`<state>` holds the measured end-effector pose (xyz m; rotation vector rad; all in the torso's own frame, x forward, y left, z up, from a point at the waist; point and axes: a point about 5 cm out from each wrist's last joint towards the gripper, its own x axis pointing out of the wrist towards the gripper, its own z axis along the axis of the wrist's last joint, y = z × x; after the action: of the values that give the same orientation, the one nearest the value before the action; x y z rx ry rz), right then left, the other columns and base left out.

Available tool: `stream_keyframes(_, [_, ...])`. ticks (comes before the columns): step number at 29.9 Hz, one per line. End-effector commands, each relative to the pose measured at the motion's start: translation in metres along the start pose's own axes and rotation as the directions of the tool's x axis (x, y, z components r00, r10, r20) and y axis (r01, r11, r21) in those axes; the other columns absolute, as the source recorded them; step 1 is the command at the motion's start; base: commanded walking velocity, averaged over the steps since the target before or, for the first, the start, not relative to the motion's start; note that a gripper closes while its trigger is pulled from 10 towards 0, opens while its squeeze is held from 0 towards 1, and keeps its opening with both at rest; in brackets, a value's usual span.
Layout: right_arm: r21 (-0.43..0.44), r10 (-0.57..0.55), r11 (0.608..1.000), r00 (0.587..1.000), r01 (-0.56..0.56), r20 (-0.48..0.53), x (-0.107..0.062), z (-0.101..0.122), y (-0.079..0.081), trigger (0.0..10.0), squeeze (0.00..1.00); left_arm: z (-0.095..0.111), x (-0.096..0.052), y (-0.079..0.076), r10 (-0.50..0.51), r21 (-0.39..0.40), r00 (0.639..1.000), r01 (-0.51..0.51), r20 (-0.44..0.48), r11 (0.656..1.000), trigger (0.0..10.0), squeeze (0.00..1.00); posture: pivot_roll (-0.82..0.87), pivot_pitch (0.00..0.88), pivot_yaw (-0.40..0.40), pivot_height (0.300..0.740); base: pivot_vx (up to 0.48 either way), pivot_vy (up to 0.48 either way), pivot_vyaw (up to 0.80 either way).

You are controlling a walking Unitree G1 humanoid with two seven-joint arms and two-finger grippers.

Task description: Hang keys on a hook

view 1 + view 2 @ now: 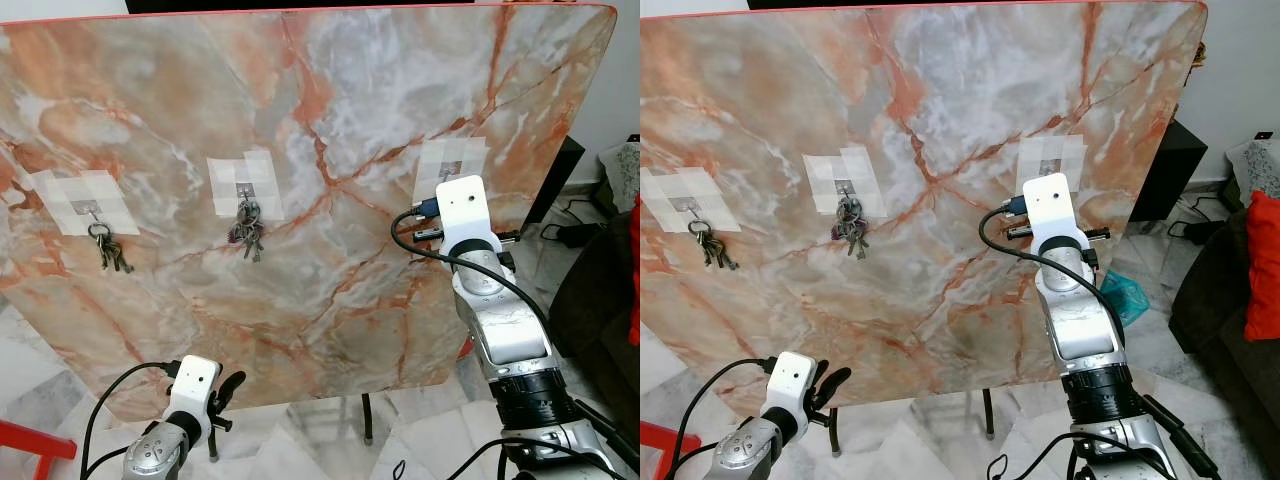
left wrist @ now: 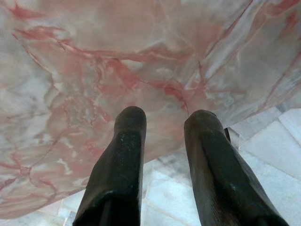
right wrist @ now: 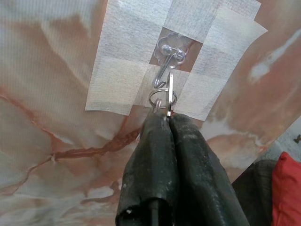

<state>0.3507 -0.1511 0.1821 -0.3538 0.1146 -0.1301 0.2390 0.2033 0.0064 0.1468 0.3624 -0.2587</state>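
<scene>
An upright marble board [image 1: 330,250] carries three taped hooks. Key bunches hang from the left hook [image 1: 108,247] and the middle hook [image 1: 247,229]. My right arm is raised to the right hook's tape patch [image 1: 452,160], and the hook there shows just above its wrist. In the right wrist view my right gripper [image 3: 165,113] is shut on a key ring [image 3: 162,99], which touches the tip of the clear hook [image 3: 168,59]. My left gripper [image 1: 228,393] hangs low by the board's bottom edge, open with nothing between its fingers [image 2: 127,155].
The board stands on thin metal legs [image 1: 367,415] over a pale tiled floor. A dark sofa with a red cushion [image 1: 1262,265] sits to the right. A black cabinet [image 1: 556,180] stands behind the board's right edge, and a red object [image 1: 30,440] lies at the lower left.
</scene>
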Motion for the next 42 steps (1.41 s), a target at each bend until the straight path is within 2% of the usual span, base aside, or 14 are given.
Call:
stream_keyframes(1, [0.007,-0.016,1.000,1.000,0.016,0.023,0.000,0.007,-0.004,10.0,0.00,0.003,0.000,0.001,-0.012,0.014,1.000,0.012,0.004,1.000,10.0,0.00,0.03,0.000,-0.001,0.740,0.000,0.000,0.00])
stream_keyframes(19, [-0.041,0.038,0.998,0.999,-0.037,0.025,0.009,0.011,-0.001,10.0,0.00,0.003,0.000,0.000,-0.012,0.014,1.000,0.012,0.005,1.000,10.0,0.00,0.04,0.000,-0.002,0.740,0.000,0.000,0.00])
stream_keyframes(28, [-0.065,0.086,0.994,0.996,-0.086,-0.001,0.010,0.006,0.003,10.0,0.00,0.003,0.000,0.000,-0.013,0.014,1.000,0.013,0.005,1.000,10.0,0.00,0.04,0.000,-0.001,0.740,0.000,0.000,0.00])
stream_keyframes(37, [-0.064,0.093,0.994,0.996,-0.094,-0.012,0.006,0.002,0.005,10.0,0.00,0.003,-0.001,0.000,-0.015,0.015,1.000,0.014,0.005,1.000,10.0,0.00,0.04,0.000,0.001,0.740,0.000,0.000,0.00])
stream_keyframes(42, [-0.056,0.069,0.996,0.998,-0.069,-0.007,0.007,0.002,0.000,10.0,0.00,0.003,-0.001,0.000,-0.015,0.016,1.000,0.015,0.005,1.000,10.0,0.00,0.03,0.000,0.001,0.740,0.000,0.000,0.00])
